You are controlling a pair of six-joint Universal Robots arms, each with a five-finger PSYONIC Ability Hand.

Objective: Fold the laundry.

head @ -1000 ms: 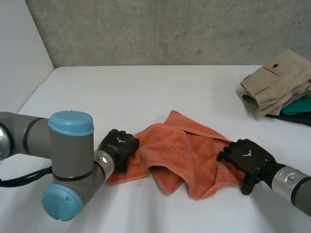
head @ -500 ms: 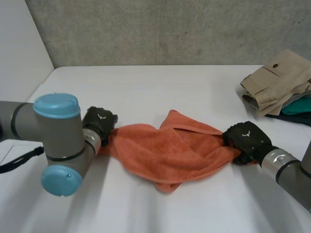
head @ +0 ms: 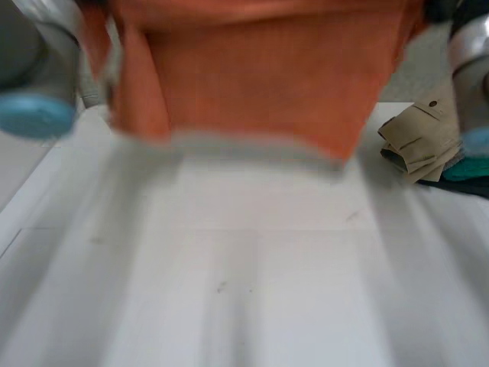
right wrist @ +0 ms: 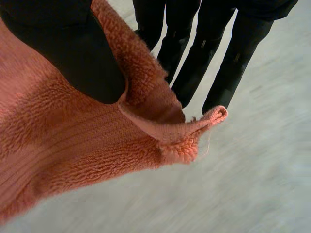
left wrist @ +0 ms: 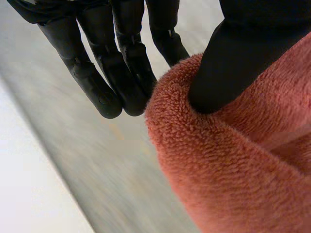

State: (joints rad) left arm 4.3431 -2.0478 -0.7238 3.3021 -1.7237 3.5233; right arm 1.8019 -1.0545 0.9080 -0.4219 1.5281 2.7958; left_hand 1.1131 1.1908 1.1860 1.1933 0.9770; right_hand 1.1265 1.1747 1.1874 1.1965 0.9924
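A big orange terry-cloth towel (head: pixel 252 76) hangs spread above the white table (head: pixel 252 267); soft and limp, it likely handles best by its corners. The left hand (left wrist: pixel 233 63) thumb-pinches its upper left edge, the right hand (right wrist: pixel 68 53) its right corner.

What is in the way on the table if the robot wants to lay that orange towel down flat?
Nothing visible is. The left hand and the right hand each pinch the orange towel, which hangs above the table. The surface under it is bare, and the pile of folded clothes sits off to the robot's right.
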